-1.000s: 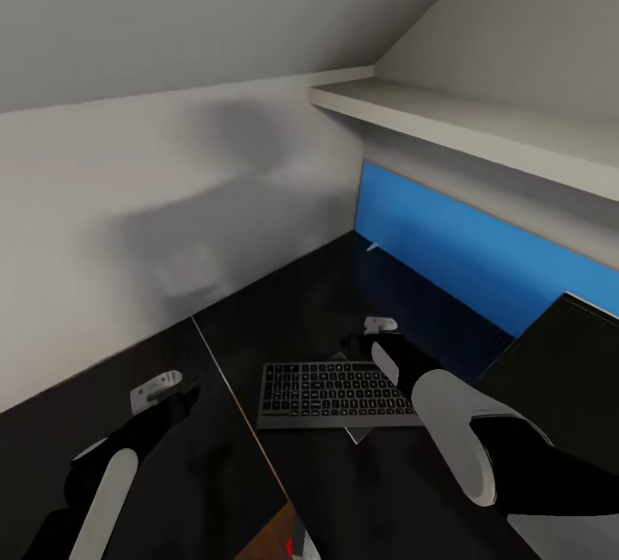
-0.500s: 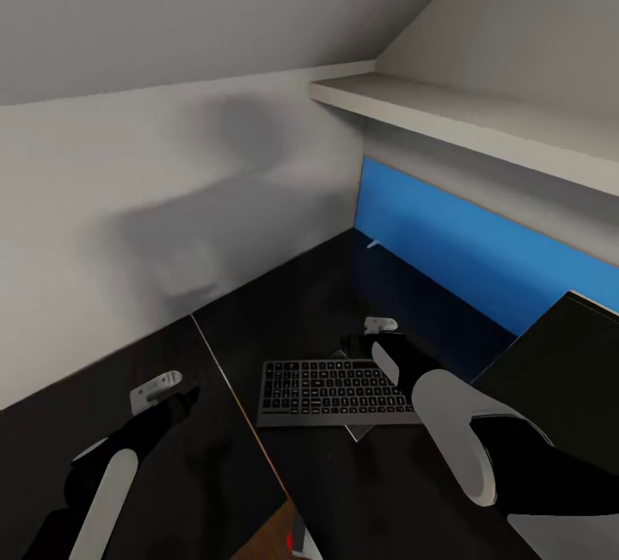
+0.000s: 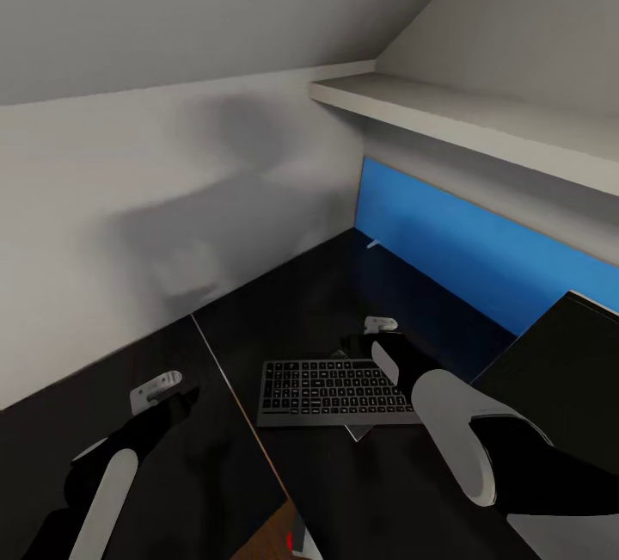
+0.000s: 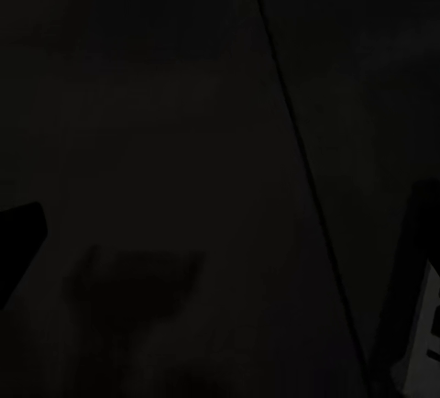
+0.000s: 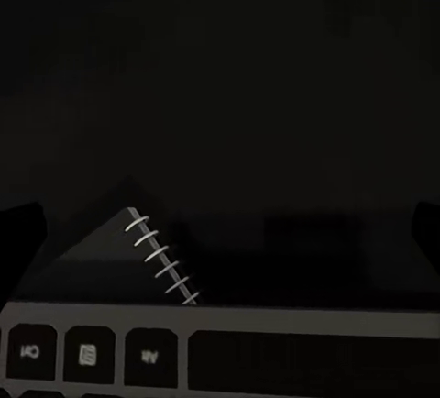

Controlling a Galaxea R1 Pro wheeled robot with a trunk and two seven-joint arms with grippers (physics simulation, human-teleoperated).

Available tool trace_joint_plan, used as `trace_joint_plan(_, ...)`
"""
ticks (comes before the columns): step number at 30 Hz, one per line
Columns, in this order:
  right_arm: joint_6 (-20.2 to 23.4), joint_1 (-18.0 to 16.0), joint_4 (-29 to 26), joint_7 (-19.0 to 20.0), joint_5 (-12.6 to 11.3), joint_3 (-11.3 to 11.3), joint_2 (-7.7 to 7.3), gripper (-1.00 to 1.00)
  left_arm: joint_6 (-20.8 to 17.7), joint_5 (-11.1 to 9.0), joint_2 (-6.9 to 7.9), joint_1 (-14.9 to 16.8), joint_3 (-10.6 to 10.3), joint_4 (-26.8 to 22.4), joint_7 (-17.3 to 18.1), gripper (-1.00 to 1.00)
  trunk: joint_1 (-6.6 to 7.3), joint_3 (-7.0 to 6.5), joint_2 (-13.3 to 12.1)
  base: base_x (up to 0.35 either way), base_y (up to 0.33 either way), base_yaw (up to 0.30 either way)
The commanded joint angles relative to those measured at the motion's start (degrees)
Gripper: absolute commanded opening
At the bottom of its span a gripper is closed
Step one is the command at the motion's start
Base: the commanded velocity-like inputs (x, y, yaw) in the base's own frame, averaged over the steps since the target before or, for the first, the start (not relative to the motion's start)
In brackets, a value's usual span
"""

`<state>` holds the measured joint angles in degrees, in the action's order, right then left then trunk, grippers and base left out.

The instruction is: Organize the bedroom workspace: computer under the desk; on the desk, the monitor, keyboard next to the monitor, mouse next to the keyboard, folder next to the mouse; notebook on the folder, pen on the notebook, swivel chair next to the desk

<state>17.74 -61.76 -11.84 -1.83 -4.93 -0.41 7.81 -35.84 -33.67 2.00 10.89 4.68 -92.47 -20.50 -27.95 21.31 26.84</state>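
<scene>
1. Head view: the keyboard (image 3: 337, 394) lies flat on the black top of the desk (image 3: 284, 310), its long axis running left to right, with its near edge toward the robot. It sits on top of a thin grey sheet-like thing whose corners stick out at its far side and near-right side; this looks like the notebook (image 3: 361, 433), so the keyboard is only half settled. The monitor (image 3: 559, 371) stands at the right, just beside the keyboard's right end, dark face angled toward the keyboard. A blue back panel (image 3: 456, 237) closes the far right side, under a pale shelf (image 3: 464, 117).

2. Head view, arms: the right gripper (image 3: 368, 341) hovers over the keyboard's far-right corner, probably placed to nudge the keyboard or reach the sheet beneath. Whether its jaws are spread I cannot tell here. The left gripper (image 3: 168, 394) hangs low over bare desktop, well left of the keyboard, apparently idle; its opening is also unclear.

3. Left wrist view: very dark desktop with a thin seam line; the keyboard's end (image 4: 423, 325) shows at one edge. Finger tips show dimly at the two sides, suggesting a wide spread.

4. Right wrist view: the notebook's spiral binding (image 5: 163, 259) runs diagonally, skewed to the keyboard's key row (image 5: 137, 354), which overlaps it. Dark tips at both far edges suggest wide-parted jaws, holding nothing.
</scene>
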Motion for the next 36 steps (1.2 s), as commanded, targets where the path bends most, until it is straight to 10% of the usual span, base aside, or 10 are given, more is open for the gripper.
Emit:
trace_joint_plan(1, 0.3, 0.0, -0.1, -0.2, -0.5, 0.0, 0.01, 1.0, -0.2, -0.6, 0.02, 0.0, 0.0, -0.1, -0.5, 1.0, -0.03, 0.09, 0.1, 0.0, 0.0, 0.0)
trace_joint_plan(36, 0.1, 0.0, 0.1, -0.2, -0.4, 0.0, 0.01, 1.0, 0.3, -0.5, 0.13, 0.1, -0.4, -0.3, 0.1, 1.0, -0.03, 0.64, 0.1, 0.0, 0.0, 0.0)
